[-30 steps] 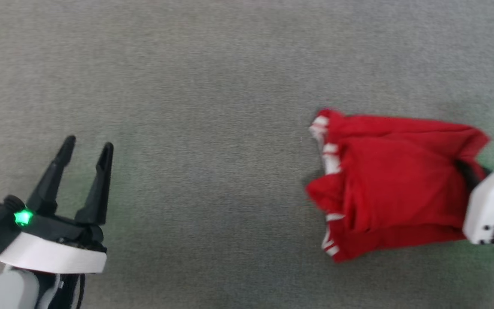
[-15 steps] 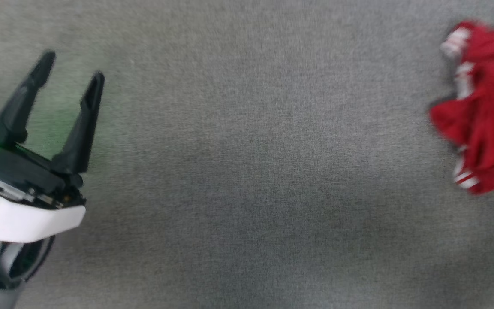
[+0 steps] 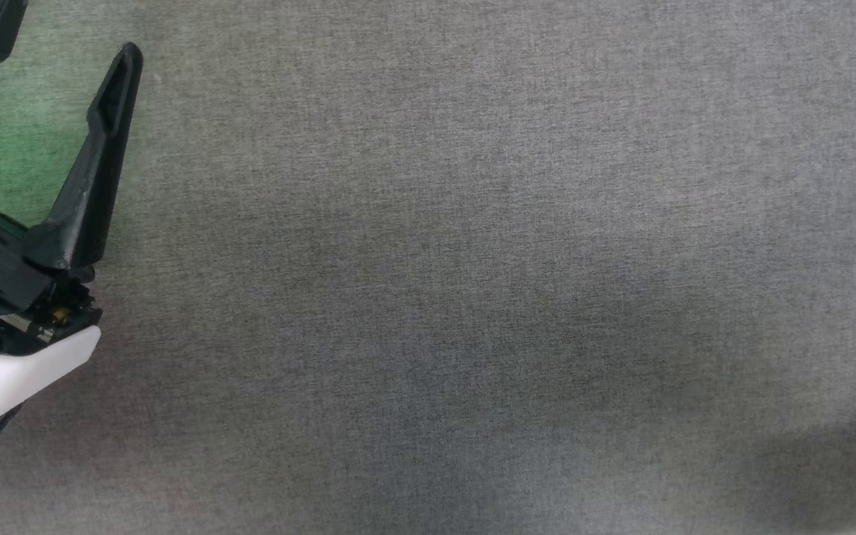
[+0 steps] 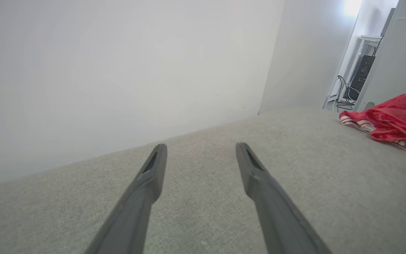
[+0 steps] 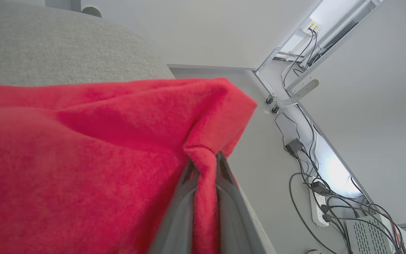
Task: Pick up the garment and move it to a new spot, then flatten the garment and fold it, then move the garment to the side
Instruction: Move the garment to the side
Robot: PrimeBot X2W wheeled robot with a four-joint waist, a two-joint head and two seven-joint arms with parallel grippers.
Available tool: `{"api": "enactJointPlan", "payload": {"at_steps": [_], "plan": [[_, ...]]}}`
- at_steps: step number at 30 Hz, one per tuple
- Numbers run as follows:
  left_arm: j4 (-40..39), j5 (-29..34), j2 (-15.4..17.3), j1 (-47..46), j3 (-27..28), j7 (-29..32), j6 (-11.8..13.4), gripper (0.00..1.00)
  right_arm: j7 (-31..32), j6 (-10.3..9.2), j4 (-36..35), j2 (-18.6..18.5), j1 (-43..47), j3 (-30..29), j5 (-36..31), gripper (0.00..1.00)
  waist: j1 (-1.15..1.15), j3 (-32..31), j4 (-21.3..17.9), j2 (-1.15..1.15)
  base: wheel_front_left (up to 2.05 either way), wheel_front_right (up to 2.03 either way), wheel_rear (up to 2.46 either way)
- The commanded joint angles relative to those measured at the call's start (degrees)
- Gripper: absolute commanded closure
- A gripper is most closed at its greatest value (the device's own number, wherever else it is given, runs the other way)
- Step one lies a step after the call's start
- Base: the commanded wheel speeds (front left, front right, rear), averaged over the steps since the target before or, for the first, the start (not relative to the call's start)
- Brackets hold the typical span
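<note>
A: What has altered in the last second?

B: Both arms have moved, and so has the head camera. It has shifted, closer to the grey cloth worktop by the look of it, so everything has spread outward in that view. A second ago the garment sat right of the middle there, and half a second ago it was at the right edge. I put that down to the camera, and to the cloth travelling too.

A: So where is the garment now?

B: On the worktop, well apart from the left gripper. The left wrist view has it at the far right as a bunched red heap with striped trim along its lower edge. The right wrist view has it close up, a red fold rising straight to the fingers.

A: And the grippers?

B: The right gripper is closed almost fully, pinching a fold of the red cloth at one corner, much as it seemed a second ago. The left gripper stands wide with nothing between its fingers, over bare worktop, at the same spread as before.

A: What does that mean for the task?

B: My reading is that a move is in hand, with the garment held at one corner only. It is bunched, not flat. I cannot tell whether this is the first move or the last one to the side.
</note>
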Motion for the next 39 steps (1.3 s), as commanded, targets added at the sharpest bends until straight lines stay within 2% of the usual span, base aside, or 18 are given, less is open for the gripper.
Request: {"api": "enactJointPlan", "payload": {"at_steps": [1, 10, 15, 21, 22, 23, 24, 25, 26, 33, 39], "plan": [[-0.6, 0.1, 0.4, -0.9, 0.1, -0.1, 0.2, 0.0, -1.1, -0.15, 0.3, 0.7, -1.0, -0.5, -0.7, 1.0, 0.0, 0.1, -0.3, 0.0, 0.0, 0.0, 0.0], [-0.9, 0.1, 0.7, 0.6, 0.4, -0.1, 0.2, 0.0, -5.6, -0.15, 2.2, 2.2, -2.7, -0.9, -2.7, 1.0, 0.0, -0.4, -0.8, 0.0, 0.0, 0.0, 0.0], [-0.3, -0.5, 0.3, 1.6, 0.7, -0.1, 0.2, 0.0, -9.4, -0.15, 3.4, 0.3, -2.6, 0.2, -5.6, 1.0, 0.0, -1.1, -0.4, 0.0, 0.0, 0.0, 0.0], [0.3, -0.9, -0.7, 2.3, 0.8, -0.1, 0.2, 0.0, -9.2, -0.15, 6.1, -1.3, -4.3, 0.4, -6.6, 1.0, 0.0, -2.0, 1.0, 0.0, 0.0, 0.0, 0.0], [0.4, -0.9, -0.9, 2.4, 0.8, -0.1, 0.2, 0.0, -9.4, -0.15, 6.6, -1.6, -4.4, 0.4, -6.8, 0.94, 0.0, -2.2, 1.3, 0.0, 0.0, 0.0, 0.0], [0.6, -1.0, -1.1, 2.5, 0.7, -0.1, 0.2, 0.0, -9.5, -0.15, 7.0, -1.7, -4.6, 0.3, -7.0, 0.76, 0.0, -2.5, 1.5, 0.0, 0.0, 0.0, 0.0], [0.8, -1.0, -1.4, 2.6, 0.7, -0.1, 0.2, 0.0, -9.5, -0.15, 7.5, -1.8, -4.9, 0.3, -7.1, 0.53, 0.0, -2.9, 1.7, 0.0, 0.0, 0.0, 0.0], [1.0, -1.0, -1.7, 2.6, 0.7, -0.1, 0.2, 0.0, -9.5, -0.15, 7.9, -2.0, -5.1, 0.3, -7.3, 0.16, 0.0, -3.2, 1.9, 0.0, 0.0, 0.0, 0.0], [1.2, -1.0, -2.1, 2.6, 0.5, -0.1, 0.2, 0.0, -9.5, -0.15, 8.6, -2.2, -5.2, 0.4, -7.5, 0.0, 0.0, -3.7, 2.0, 0.0, 0.0, 0.0, 0.0], [3.8, -0.7, -5.1, 4.0, -1.6, -0.1, 0.2, 0.0, -10.1, -0.15, 11.6, -4.0, -3.5, 2.4, -6.7, 0.0, 0.0, -8.9, 2.9, 0.0, 0.0, 0.0, 0.0], [8.3, -0.6, -9.6, 7.0, -2.7, -0.1, 0.2, 0.0, -11.7, -0.14, 14.8, -7.5, 1.3, 11.4, -3.6, 0.0, 0.0, -16.4, 4.5, 0.0, 0.0, 0.0, 0.0]]}}
